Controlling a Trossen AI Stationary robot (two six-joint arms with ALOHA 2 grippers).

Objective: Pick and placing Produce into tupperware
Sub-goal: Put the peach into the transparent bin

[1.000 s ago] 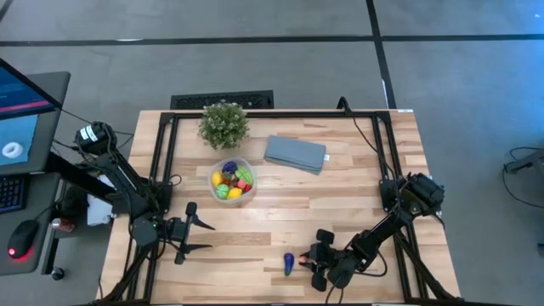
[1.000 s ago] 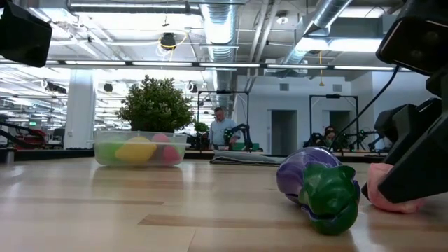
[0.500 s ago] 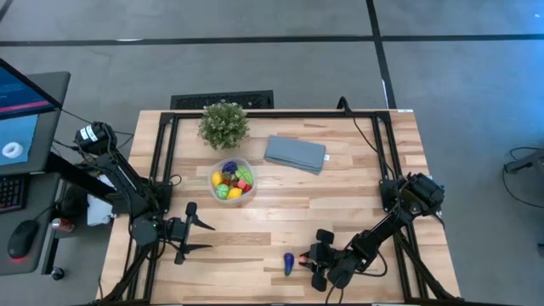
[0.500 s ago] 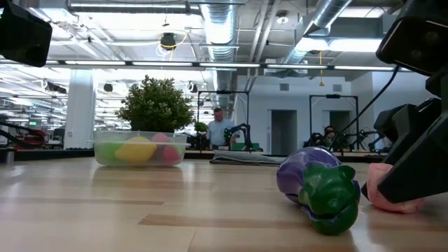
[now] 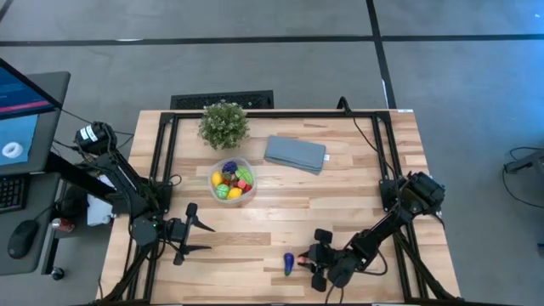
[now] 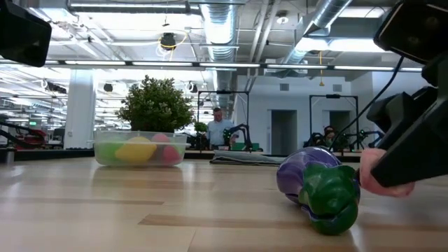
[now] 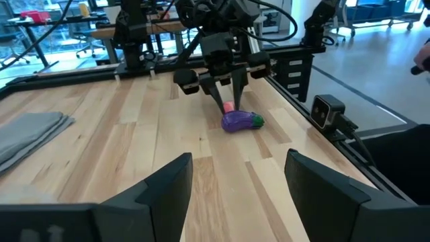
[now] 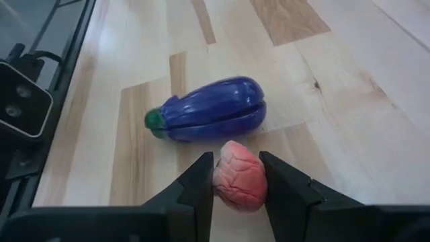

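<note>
Right claw (image 8: 236, 176) squeezes pink fruit (image 8: 240, 175), lifted off table (image 5: 357, 183). Purple eggplant (image 8: 205, 109) lies just ahead of claw. Left claw (image 5: 202, 236) waits open, far off.

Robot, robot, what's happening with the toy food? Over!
Right gripper shut on small pink toy fruit, just off the table. Purple toy eggplant lies beside it. Left gripper open, waiting. Round clear container holds other produce.
</note>
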